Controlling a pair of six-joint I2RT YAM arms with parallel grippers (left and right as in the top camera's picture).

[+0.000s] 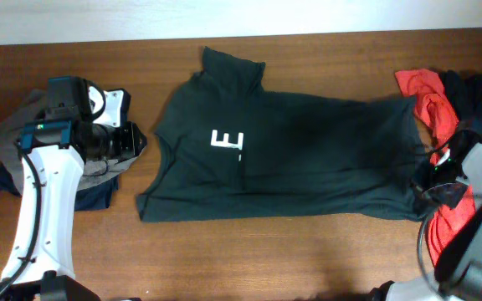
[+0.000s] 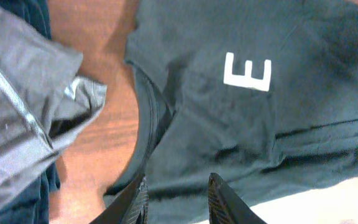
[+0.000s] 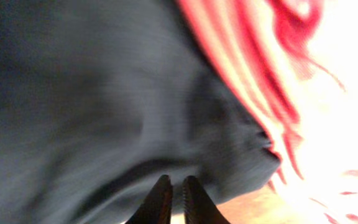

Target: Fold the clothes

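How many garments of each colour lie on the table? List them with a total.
Dark green T-shirt: 1
Red top: 1
Black top: 1
Grey garment: 1
Navy garment: 1
Total: 5

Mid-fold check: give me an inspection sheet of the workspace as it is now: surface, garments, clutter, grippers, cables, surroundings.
Surface: wooden table, bare wood showing in front of the shirt.
Job's things: dark green T-shirt spread in the middle, a white letter E showing; grey garment over a dark blue garment at the left; red top and black top heaped at the right.
Clutter: nothing seen.
Grippers: left gripper open over the shirt's left edge, holding nothing; right gripper fingers nearly together at the shirt's right end, blur hides whether they pinch cloth.
Cables: black cable along the left arm; another black cable on the right arm.
Surroundings: pale strip beyond the table's far edge.
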